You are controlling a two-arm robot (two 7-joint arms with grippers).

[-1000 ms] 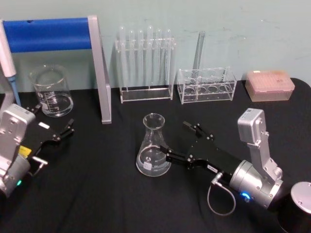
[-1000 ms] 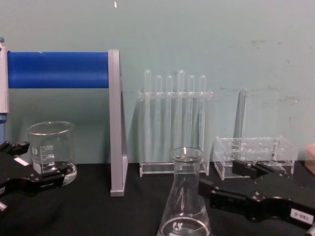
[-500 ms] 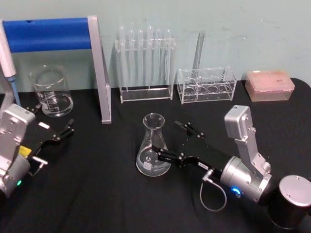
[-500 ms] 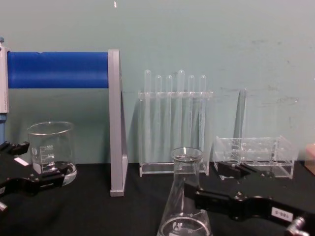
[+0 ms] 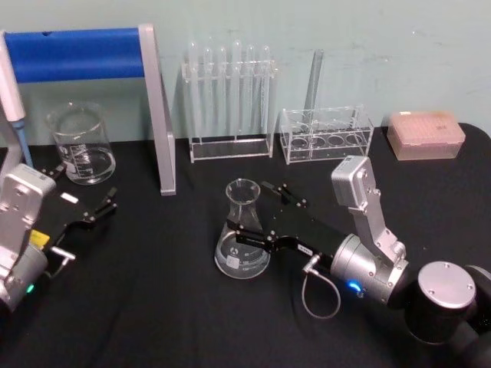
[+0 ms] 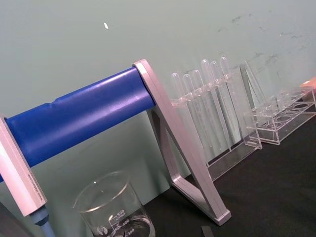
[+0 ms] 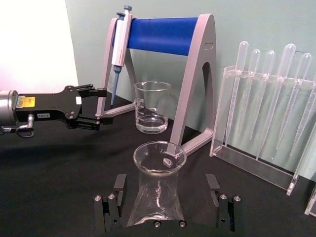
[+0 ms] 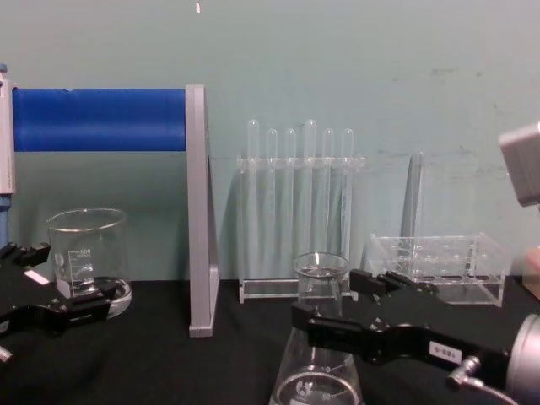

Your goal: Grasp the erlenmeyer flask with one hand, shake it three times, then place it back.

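The erlenmeyer flask (image 5: 242, 234) stands upright on the black table, a clear cone with a flared rim. My right gripper (image 5: 249, 211) is open and low over the table, with one black finger on each side of the flask. In the right wrist view the flask (image 7: 159, 190) sits between the two fingers (image 7: 117, 190), with a gap on each side of the neck. From the chest view the near finger (image 8: 337, 331) crosses in front of the flask (image 8: 321, 283). My left gripper (image 5: 83, 205) rests open at the table's left, near the beaker.
A glass beaker (image 5: 80, 146) stands back left under a blue-barred pipette stand (image 5: 157, 115) holding a pipette (image 7: 120, 42). A rack of test tubes (image 5: 229, 96), a clear rack (image 5: 326, 134) and a pink box (image 5: 426, 134) line the back.
My right gripper has moved left along the table until its open fingers straddle the flask. The flask and the left arm have stayed where they were.
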